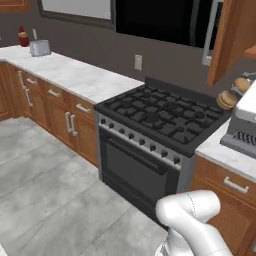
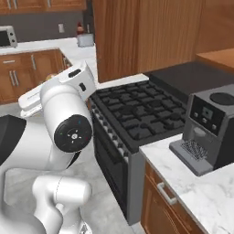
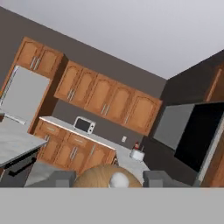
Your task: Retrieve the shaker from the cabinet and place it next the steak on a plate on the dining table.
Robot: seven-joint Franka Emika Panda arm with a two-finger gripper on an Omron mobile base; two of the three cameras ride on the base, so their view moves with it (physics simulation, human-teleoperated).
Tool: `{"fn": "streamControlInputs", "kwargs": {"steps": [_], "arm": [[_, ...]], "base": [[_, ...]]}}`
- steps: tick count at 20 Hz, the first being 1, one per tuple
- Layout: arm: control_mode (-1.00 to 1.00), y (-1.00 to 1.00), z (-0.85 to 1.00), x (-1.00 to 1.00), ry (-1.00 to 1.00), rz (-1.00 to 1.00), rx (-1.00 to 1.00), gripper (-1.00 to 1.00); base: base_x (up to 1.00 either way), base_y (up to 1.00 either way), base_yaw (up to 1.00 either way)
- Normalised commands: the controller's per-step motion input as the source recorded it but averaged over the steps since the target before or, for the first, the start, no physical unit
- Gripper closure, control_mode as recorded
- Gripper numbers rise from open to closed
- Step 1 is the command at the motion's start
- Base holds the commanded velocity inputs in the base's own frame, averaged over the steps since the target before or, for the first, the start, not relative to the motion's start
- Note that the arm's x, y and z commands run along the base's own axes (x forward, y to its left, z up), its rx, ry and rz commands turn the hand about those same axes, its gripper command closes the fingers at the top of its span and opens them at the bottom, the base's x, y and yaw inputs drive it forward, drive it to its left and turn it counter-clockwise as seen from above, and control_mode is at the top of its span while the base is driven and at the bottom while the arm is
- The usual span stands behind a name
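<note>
The step in hand looks like the carry. The shaker is out of the cabinet and in the grip, and the run to the dining table is not yet done. The next move calls for turning the base away from the wall units and finding the plate with the steak, keeping the load steady and upright meanwhile. The widest free room is the grey floor (image 1: 45, 175), spreading from 7 to 10 o'clock in the left base view, and that is the safe way out. The black stove (image 1: 160, 115) sits just beside the base at centre, its front edge close to the arm (image 2: 68, 123). The marble wall counter (image 1: 75, 75) runs off toward 10 o'clock. The cabinet door (image 1: 230, 35) hangs open at 2 o'clock, an edge to mind if the hand swings high. The coffee machine (image 2: 210, 123) stands on the counter at 3 o'clock in the right base view. In the hand view a pale slab (image 3: 13, 140) at 9 o'clock may be the table, but I cannot tell. The gripper (image 3: 109, 180) is at 6 o'clock there. Its fingertips (image 3: 59, 179) are closed against either side of the shaker (image 3: 94, 178), with the knob between them.
</note>
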Motion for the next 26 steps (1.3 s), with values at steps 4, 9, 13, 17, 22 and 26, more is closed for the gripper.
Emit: {"fn": "streamControlInputs", "kwargs": {"steps": [4,9,13,17,22,26], "arm": [[1.00,0.00,0.00,0.00,0.00,0.00,0.00,1.00],[1.00,0.00,0.00,0.00,0.00,0.00,0.00,1.00],[1.00,0.00,0.00,0.00,0.00,0.00,0.00,1.00],[1.00,0.00,0.00,0.00,0.00,0.00,0.00,1.00],[1.00,0.00,0.00,0.00,0.00,0.00,0.00,1.00],[1.00,0.00,0.00,0.00,0.00,0.00,0.00,1.00]], "base": [[0.00,0.38,0.57],[0.00,0.36,0.56],[0.03,0.33,0.52],[0.10,0.29,0.51],[0.03,0.26,0.48],[0.13,0.16,0.43]]}}
